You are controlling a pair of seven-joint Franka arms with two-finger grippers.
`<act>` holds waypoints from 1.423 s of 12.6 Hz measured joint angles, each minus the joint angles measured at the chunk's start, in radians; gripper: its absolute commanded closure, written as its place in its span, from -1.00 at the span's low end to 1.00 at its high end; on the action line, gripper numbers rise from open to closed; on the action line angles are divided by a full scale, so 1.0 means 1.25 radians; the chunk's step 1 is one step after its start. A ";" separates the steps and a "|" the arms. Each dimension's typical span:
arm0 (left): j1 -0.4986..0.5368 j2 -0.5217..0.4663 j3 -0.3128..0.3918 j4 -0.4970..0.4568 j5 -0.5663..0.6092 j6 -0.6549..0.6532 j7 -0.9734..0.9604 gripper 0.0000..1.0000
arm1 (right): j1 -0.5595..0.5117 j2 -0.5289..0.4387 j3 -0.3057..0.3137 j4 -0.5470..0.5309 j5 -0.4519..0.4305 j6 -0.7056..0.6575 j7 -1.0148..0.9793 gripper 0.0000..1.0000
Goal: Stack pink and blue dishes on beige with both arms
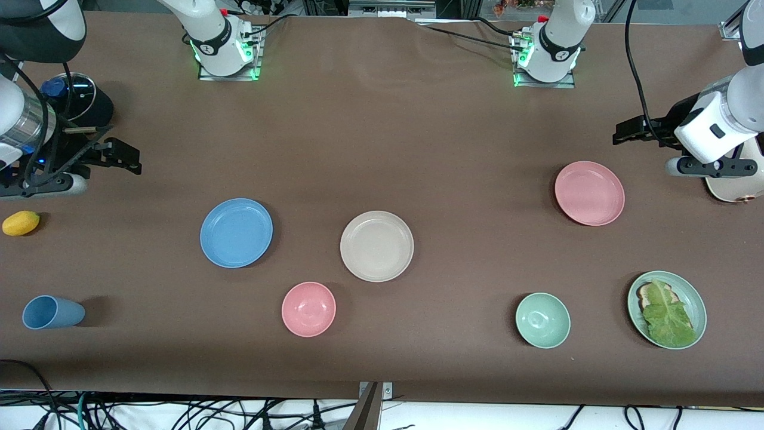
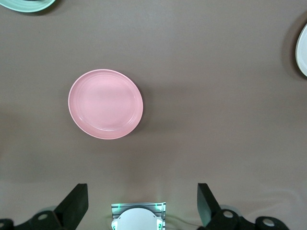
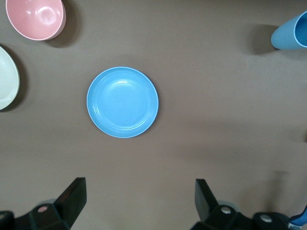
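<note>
The beige plate [image 1: 376,245] lies empty mid-table. The blue plate [image 1: 236,233] lies beside it toward the right arm's end and is empty too [image 3: 122,102]. The pink plate [image 1: 590,193] lies toward the left arm's end, also empty [image 2: 105,104]. My left gripper [image 1: 630,131] hangs open above bare table at its end, apart from the pink plate, and its own view shows the gripper [image 2: 142,203] holding nothing. My right gripper [image 1: 122,156] hangs open above bare table at the right arm's end, apart from the blue plate, and nothing sits in the gripper [image 3: 139,201].
A pink bowl [image 1: 308,309] and a mint bowl [image 1: 542,320] sit nearer the camera than the plates. A mint plate with lettuce [image 1: 667,309], a blue cup on its side [image 1: 52,312], a yellow fruit [image 1: 21,223] and a dark lidded pot [image 1: 80,98] stand near the table's ends.
</note>
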 measured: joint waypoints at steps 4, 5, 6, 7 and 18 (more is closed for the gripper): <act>0.000 0.000 0.000 0.000 0.000 0.000 0.000 -1.00 | 0.000 0.000 0.000 0.000 0.000 0.000 0.000 -1.00; 0.000 0.000 0.000 0.000 0.000 0.000 0.000 -1.00 | 0.000 0.000 0.000 0.000 0.000 0.000 0.000 -1.00; 0.000 0.000 0.000 0.000 0.000 0.000 0.000 -1.00 | 0.000 0.000 0.000 0.000 0.000 0.000 0.000 -1.00; 0.000 0.000 0.000 0.000 0.000 0.000 0.000 -1.00 | 0.000 0.000 0.000 0.000 0.000 0.000 0.000 -1.00; 0.011 0.005 0.000 0.001 0.000 0.000 0.000 -1.00 | 0.000 0.000 0.000 0.000 0.000 0.000 0.000 -1.00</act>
